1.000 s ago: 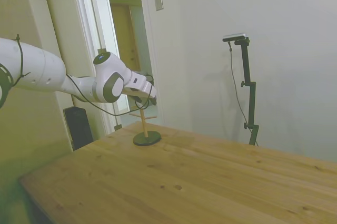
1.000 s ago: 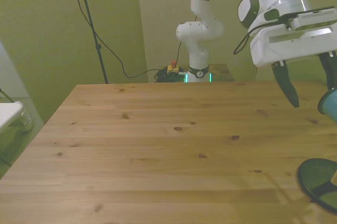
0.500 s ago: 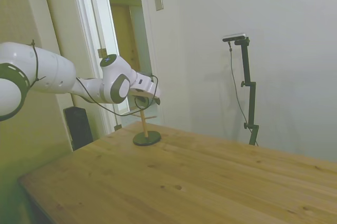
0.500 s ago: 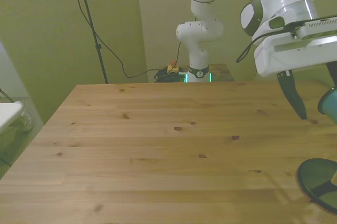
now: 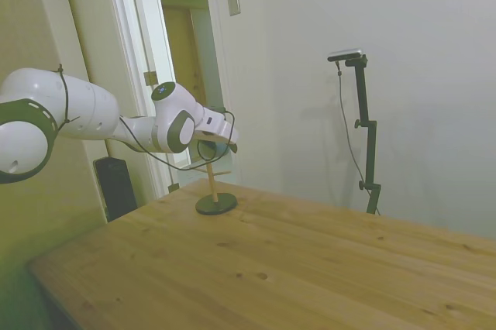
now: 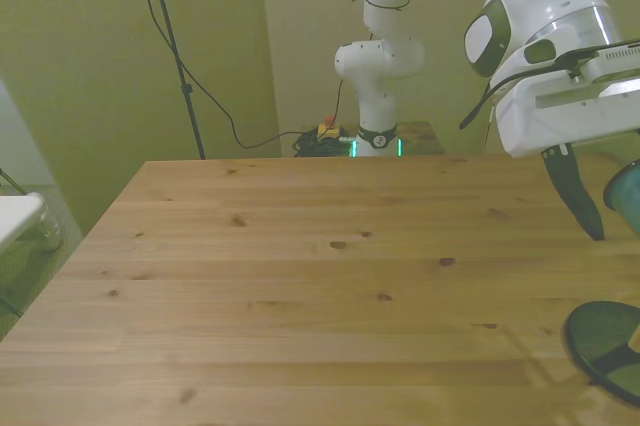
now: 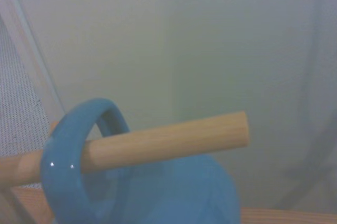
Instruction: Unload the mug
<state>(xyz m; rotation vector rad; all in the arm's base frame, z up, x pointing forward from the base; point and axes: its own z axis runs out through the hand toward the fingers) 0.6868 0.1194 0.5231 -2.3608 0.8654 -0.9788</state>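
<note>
Gripper, fingers apparently apart though only one shows, hovers at the mug; mug hangs by its handle on a peg of the stand, at the front view's right edge, ready for lifting off.

The white arm reaches in from the side view's left, its forearm near level and its wrist bent so that the tool hangs down past the wrist's end. In the front view the tool's white body sits high at the front view's right edge, and one dark finger slants down from it, its tip clear of the counter. The second finger is cut off by the picture's edge, so how far the jaws stand apart does not show.
</note>
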